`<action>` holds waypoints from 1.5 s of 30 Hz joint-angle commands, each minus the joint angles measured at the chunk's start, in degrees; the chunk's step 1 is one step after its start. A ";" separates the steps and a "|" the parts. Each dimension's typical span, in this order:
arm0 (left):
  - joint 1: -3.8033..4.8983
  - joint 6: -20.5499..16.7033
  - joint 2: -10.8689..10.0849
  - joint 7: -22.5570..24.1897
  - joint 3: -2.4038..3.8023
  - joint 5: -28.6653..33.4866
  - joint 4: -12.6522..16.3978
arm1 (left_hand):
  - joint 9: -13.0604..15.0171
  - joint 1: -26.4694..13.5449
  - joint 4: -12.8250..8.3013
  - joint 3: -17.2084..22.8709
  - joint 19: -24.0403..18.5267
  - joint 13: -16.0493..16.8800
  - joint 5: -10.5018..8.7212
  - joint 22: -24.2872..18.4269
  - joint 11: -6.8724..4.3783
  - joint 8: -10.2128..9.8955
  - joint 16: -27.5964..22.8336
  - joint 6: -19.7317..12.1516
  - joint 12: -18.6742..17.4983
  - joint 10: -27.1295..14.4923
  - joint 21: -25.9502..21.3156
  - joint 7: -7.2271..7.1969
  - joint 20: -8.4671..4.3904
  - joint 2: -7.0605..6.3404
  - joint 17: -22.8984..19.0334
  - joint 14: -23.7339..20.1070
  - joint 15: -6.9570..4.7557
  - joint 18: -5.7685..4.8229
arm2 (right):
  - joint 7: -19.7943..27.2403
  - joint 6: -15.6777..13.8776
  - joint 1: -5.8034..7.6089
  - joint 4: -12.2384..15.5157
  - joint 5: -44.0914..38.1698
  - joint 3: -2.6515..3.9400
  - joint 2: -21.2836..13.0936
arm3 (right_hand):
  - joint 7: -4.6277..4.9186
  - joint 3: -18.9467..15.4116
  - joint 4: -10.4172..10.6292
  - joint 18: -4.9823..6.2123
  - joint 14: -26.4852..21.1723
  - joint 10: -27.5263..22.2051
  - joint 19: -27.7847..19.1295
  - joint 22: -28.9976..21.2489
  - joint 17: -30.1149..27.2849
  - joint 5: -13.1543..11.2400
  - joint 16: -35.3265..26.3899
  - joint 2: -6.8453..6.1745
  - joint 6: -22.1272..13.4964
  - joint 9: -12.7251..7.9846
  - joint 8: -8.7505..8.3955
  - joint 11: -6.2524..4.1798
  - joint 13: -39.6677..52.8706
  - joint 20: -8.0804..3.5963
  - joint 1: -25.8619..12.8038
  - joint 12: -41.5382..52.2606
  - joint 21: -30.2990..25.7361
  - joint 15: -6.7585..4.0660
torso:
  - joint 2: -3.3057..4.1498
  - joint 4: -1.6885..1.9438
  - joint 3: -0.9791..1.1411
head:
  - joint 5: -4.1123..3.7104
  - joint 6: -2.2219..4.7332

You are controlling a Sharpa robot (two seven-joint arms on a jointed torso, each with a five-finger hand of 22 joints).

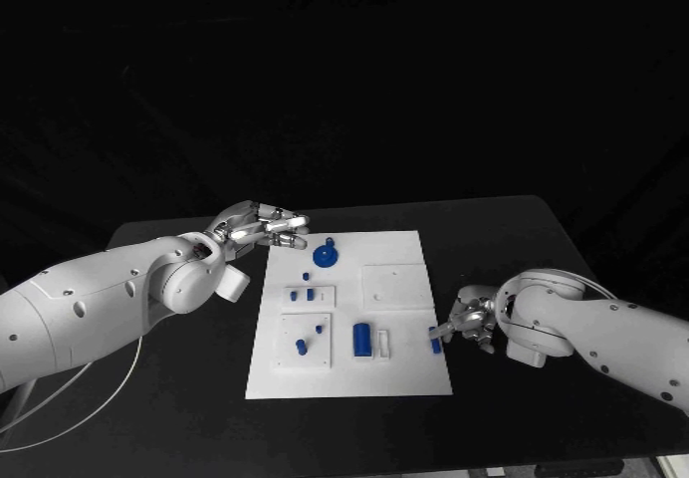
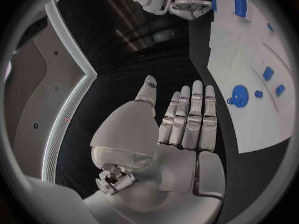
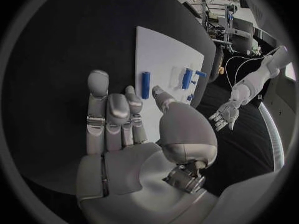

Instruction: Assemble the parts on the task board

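Note:
The white task board (image 1: 344, 373) lies in the middle of the black table. On it are a round blue disc (image 1: 326, 257), a thick blue cylinder (image 1: 362, 339), a blue peg (image 1: 301, 347) and several smaller blue parts. My left hand (image 1: 263, 227) hovers at the board's far left corner, fingers straight and side by side (image 2: 187, 117), holding nothing; the disc (image 2: 239, 95) lies just beside it. My right hand (image 1: 471, 324) is at the board's right edge, fingers together and empty (image 3: 124, 119). A short blue part (image 1: 435, 345) lies on the board's edge just beyond its fingertips (image 3: 146, 84).
White raised blocks on the board (image 1: 393, 284) hold some of the parts. A grey cable (image 1: 87, 383) trails under my left arm. Bare black table surrounds the board on all sides.

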 commanded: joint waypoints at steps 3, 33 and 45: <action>0.01 0.30 0.03 0.46 0.04 0.71 0.09 | 0.04 -0.43 -0.22 -0.07 -0.29 0.03 -0.18 0.04 -0.27 0.19 -0.30 0.01 -0.16 0.05 0.26 0.00 0.11 0.17 0.02 -0.07 -0.11 -0.06 | -1.21 2.16 -1.09 -0.80 -2.49 -0.50 0.93 | 0.12 -0.23 -0.01 0.89 -0.05 -0.21 2.05 -0.15 0.03 -0.31 -0.32 -0.11 0.05 -0.58 -0.38 0.23 0.07 0.47 0.19 -0.21 -0.30 0.32 | 0.03 0.04 0.03 | 0.25 -0.19; 0.02 0.65 -0.17 -0.47 0.03 0.70 -0.22 | 0.05 -0.22 -0.16 -0.01 -0.22 0.04 -0.11 0.05 -0.26 0.19 -0.29 -0.01 -0.13 0.00 0.28 0.00 0.11 0.36 -0.01 -0.10 -0.11 -0.02 | -0.75 -0.48 -1.73 -2.52 -4.57 -3.38 2.32 | -0.99 9.49 -15.85 0.49 0.04 -0.28 2.00 0.28 -0.21 -0.10 -0.16 8.04 4.40 0.67 -0.39 -0.40 0.08 0.32 5.42 0.62 0.01 0.01 | -0.01 -0.03 0.05 | 0.55 -0.43; 0.02 0.83 -0.25 -0.75 0.02 0.69 -0.38 | 0.04 -0.31 -0.07 0.00 -0.22 0.04 -0.11 0.05 -0.25 0.18 -0.29 -0.05 -0.13 -0.02 0.29 0.02 0.12 0.40 0.00 -0.12 -0.10 -0.01 | 1.48 -2.59 -1.70 -2.59 2.54 -2.40 -0.15 | -1.64 15.00 -16.08 0.09 0.01 0.04 1.98 0.61 -0.36 -0.08 0.01 8.06 6.46 3.26 -0.38 -0.73 -0.45 0.17 3.58 0.23 0.56 -0.12 | -0.07 -0.12 -0.04 | 0.53 -0.29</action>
